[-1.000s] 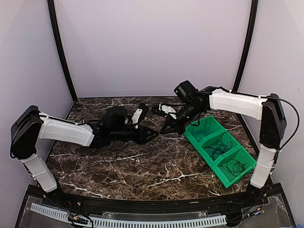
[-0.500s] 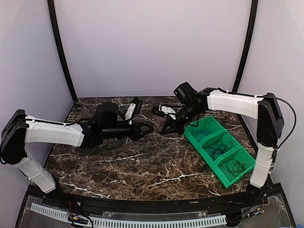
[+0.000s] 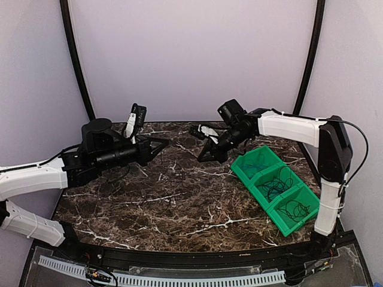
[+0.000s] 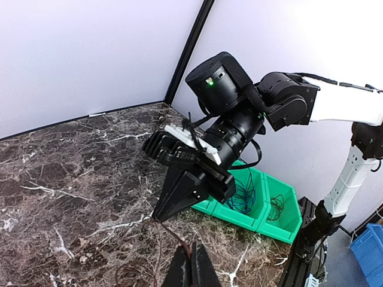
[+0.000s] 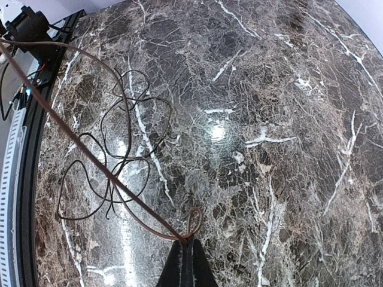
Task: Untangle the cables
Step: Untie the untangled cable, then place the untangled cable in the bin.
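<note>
We saw a thin brown cord (image 5: 170,232) stretched taut in the air to the left of the green bin (image 3: 261,204). One end, curled into a tiny loop, was pinched in the closed right pincer (image 5: 187,244), the other in the closed left pincer (image 4: 192,254). Dark loops of cord (image 5: 114,149) lay slack on the bench (image 5: 269,89), farther from the bin. Inside the bin, a blue cord (image 3: 258,162) was coiled in the far compartment, a black cord (image 3: 276,184) in the middle one and another black cord (image 3: 295,209) in the near one.

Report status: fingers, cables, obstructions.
Left fingers and right fingers shut on thin brown cable strung between them. Black cable loops slack on table. Nothing blocking.
</note>
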`<state>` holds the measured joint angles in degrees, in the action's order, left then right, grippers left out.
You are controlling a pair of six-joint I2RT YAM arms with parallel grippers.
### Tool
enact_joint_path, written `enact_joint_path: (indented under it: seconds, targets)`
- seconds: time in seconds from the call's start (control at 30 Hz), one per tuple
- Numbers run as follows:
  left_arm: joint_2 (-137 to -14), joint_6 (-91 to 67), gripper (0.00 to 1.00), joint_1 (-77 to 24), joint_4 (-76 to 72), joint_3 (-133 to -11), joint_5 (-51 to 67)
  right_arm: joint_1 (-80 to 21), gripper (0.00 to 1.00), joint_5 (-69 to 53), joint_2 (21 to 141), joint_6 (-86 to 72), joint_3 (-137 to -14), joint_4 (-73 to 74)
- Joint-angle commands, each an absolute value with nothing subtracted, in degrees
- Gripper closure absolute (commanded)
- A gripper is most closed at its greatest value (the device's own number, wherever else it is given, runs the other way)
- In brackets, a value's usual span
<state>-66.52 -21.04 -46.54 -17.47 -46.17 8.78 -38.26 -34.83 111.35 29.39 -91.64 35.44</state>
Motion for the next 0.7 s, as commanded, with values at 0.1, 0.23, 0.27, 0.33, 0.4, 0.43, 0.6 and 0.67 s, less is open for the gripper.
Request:
enact_joint_path:
  seconds: [0.1, 0.23, 0.27, 0.33, 0.4, 0.43, 0.6, 0.67]
  targets:
    - [-65.36, -19.80, 0.71, -46.14, -21.25, -46.50, 5.00, -37.00, 1.00, -33.17, 108.46, 30.71, -92.10, 41.45]
    - [-66.07, -19.36, 0.55, -46.14, -23.50, -45.39, 2.28, -35.97, 1.00, -32.45, 102.57, 33.51, -93.80, 45.83]
    - [-65.99, -19.04, 0.52, -46.14, -23.79, -45.05, 1.19, -35.39, 1.00, -32.29, 101.16, 34.24, -94.23, 46.96]
    - [-65.85, -18.32, 0.44, -46.14, -24.25, -44.79, -1.64, -34.37, 1.00, -31.69, 98.06, 35.43, -95.05, 49.15]
    - [-66.09, -17.70, 0.40, -46.14, -24.32, -44.70, -3.12, -33.11, 1.00, -30.45, 95.17, 36.08, -95.70, 50.61]
    - [-66.42, -17.37, 0.39, -46.14, -24.32, -44.67, -3.49, -32.57, 1.00, -29.71, 93.83, 36.24, -96.06, 51.08]
    - [-67.87, -17.37, 0.39, -46.14, -24.48, -44.65, -5.67, -29.88, 1.00, -26.77, 86.63, 37.32, -98.84, 51.94]
    - [-68.49, -17.51, 0.39, -46.14, -24.41, -44.79, -6.77, -28.89, 1.00, -25.89, 84.28, 37.62, -100.28, 52.01]
